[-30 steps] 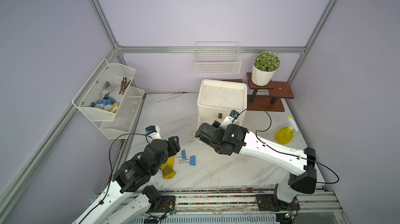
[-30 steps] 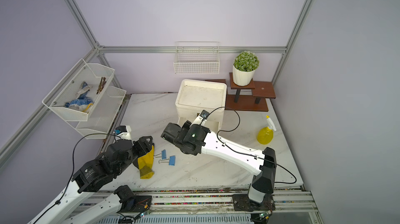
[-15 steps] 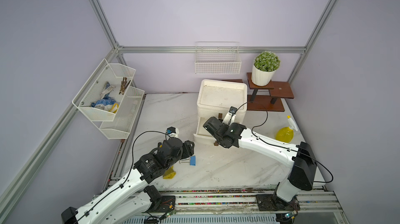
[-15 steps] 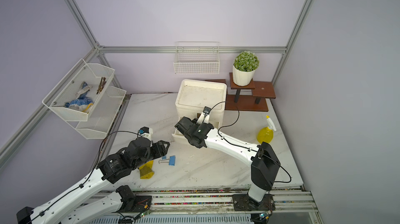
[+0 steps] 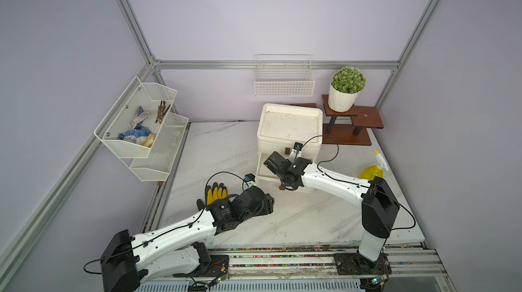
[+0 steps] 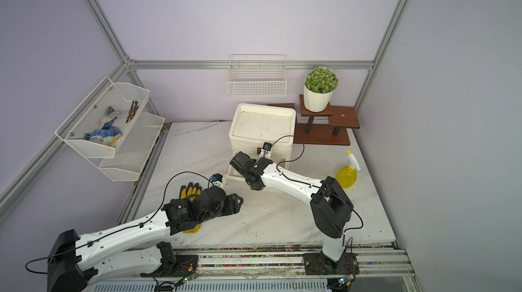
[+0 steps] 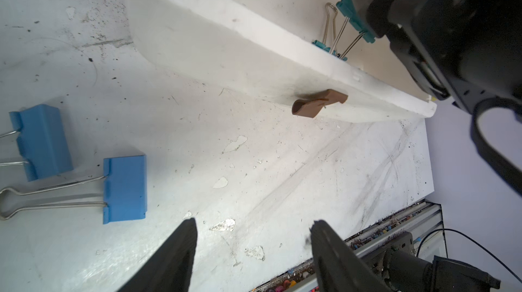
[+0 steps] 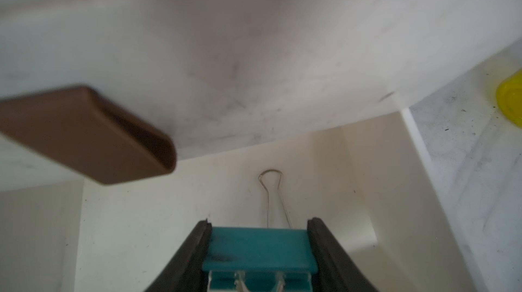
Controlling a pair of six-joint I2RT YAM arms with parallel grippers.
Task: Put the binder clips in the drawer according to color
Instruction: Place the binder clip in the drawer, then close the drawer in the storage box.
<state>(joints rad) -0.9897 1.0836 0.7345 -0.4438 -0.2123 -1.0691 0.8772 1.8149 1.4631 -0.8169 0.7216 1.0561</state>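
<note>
The right arm [image 5: 333, 182] is being held low and long across the table [image 5: 310, 220], elbow back above its base, wrist turned in toward the white cabinet [image 5: 291, 124]. The right gripper [image 8: 260, 224] is being poked into the open drawer [image 5: 264, 181], jaws clamped on a teal binder clip [image 8: 258, 251], its body pinched squarely between the two fingers. Just beyond those jaws, behind the drawer's front wall, a second teal clip [image 7: 321, 45] is being glimpsed. Whether the two are touching cannot be told.

The left arm [image 5: 175, 231] is being reached forward, forearm nearly level. The left gripper [image 7: 254, 224] is being hovered over bare marble, short of the drawer front. Its jaws are being held apart, nothing between them. A blue binder clip [image 7: 124, 189] and another blue clip [image 7: 42, 141] are lying flat off to one side of those jaws, outside the gap, just beside each other. In both top views they are being hidden by the wrist.

A second ago the left arm was folded back over the yellow glove [image 5: 216, 193] and the blue pair was in plain sight. Now the glove's fingers are being uncovered behind the wrist. The right gripper, then higher up, is now being seen at the drawer.
</note>
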